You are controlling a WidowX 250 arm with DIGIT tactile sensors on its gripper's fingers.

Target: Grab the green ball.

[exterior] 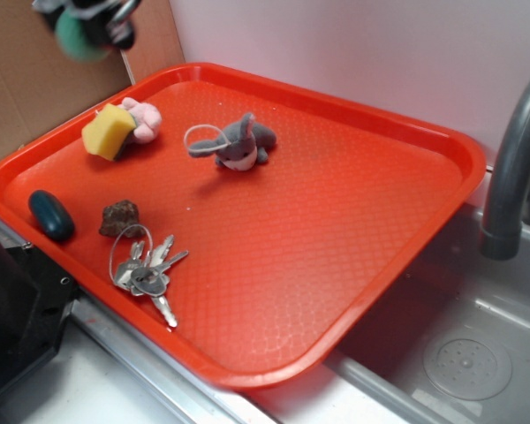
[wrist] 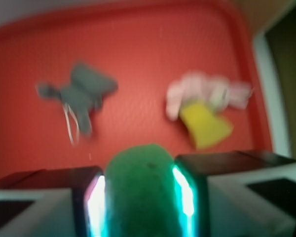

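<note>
Gripper [exterior: 87, 22] is up at the far left corner, above the red tray [exterior: 353, 265], blurred in the exterior view. Wrist view shows the green ball [wrist: 140, 190] clamped between both fingers [wrist: 86, 197], off the tray surface. On the tray below: yellow sponge [exterior: 107, 132] touching a pink plush toy [exterior: 145, 119], grey plush toy [exterior: 240, 144] nearer the middle, teal oval object [exterior: 51, 215], brown rock [exterior: 119, 217] and a bunch of keys [exterior: 147, 269] along the near left edge. Sink faucet [exterior: 512, 168] at right.
</note>
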